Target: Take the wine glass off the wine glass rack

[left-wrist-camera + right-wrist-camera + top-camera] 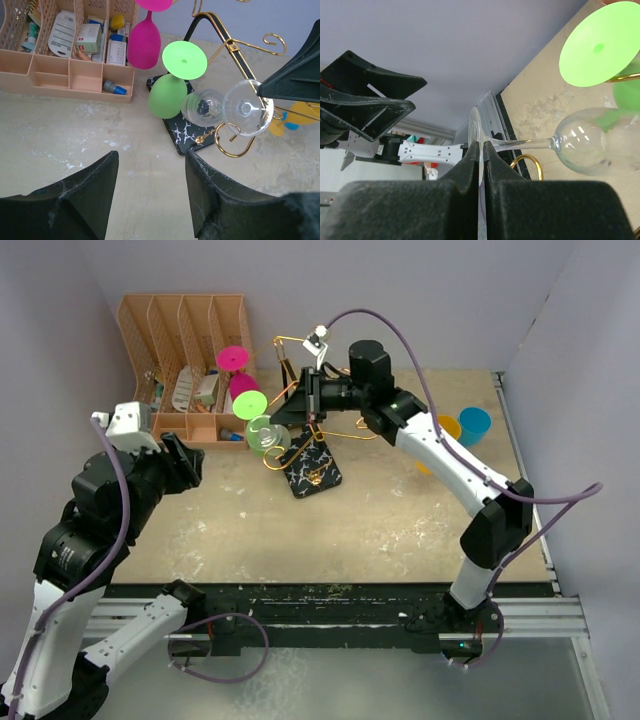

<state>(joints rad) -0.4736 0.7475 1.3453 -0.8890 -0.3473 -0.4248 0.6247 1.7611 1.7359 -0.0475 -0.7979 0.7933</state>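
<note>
A clear wine glass [268,436] lies on its side at the curled front end of the wine glass rack [300,348], above the rack's black marbled base [313,470]. My right gripper [481,146] is shut on the rim of the glass's foot [247,107], with the stem and bowl [592,142] pointing away from it. I cannot tell whether the glass still rests on the gold wire [231,150]. My left gripper [150,157] hangs open over bare table to the left of the rack and holds nothing.
A green wine glass [167,95] and a pink one [144,42] hang on the rack beside the clear glass. An orange slotted organiser [185,340] stands at the back left. A yellow cup [447,428] and a blue cup [474,425] sit at the right.
</note>
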